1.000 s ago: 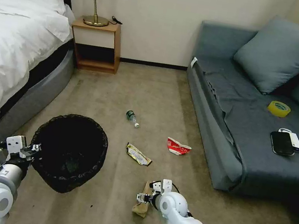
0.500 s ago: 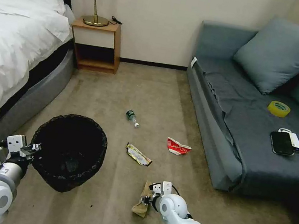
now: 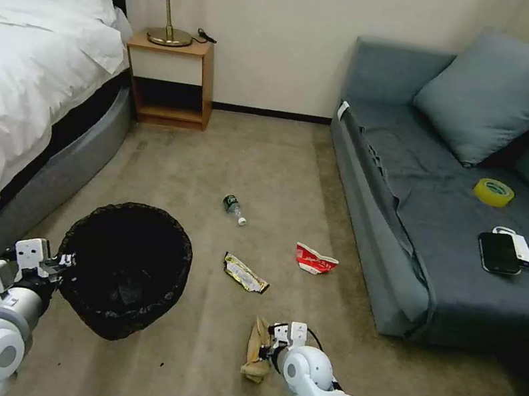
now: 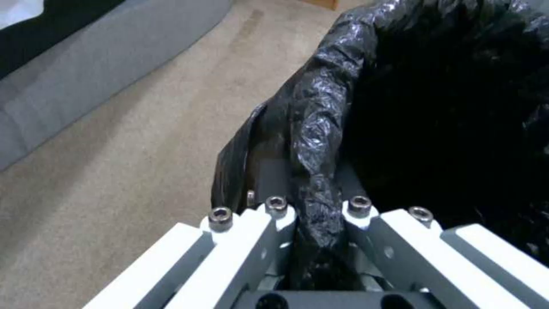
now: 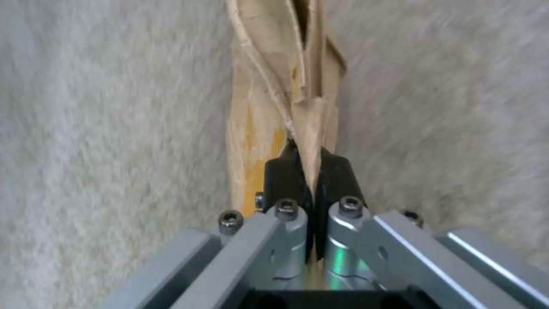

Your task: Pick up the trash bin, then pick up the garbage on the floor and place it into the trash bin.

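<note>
We count four pieces of garbage on the beige carpet floor (image 3: 271, 158) and one round black trash bin lined with a crinkly black plastic bag (image 3: 124, 269). Our left gripper (image 4: 312, 214) pinches the bin's rim between its fingers. Our right gripper (image 5: 309, 171) has its fingers pressed on the crumpled tan paper (image 5: 274, 86). Beyond those fingers lie one yellow-gold snack wrapper (image 3: 245, 274), one red-and-white crumpled wrapper (image 3: 315, 260) and one small green bottle with a white cap (image 3: 234, 208).
</note>
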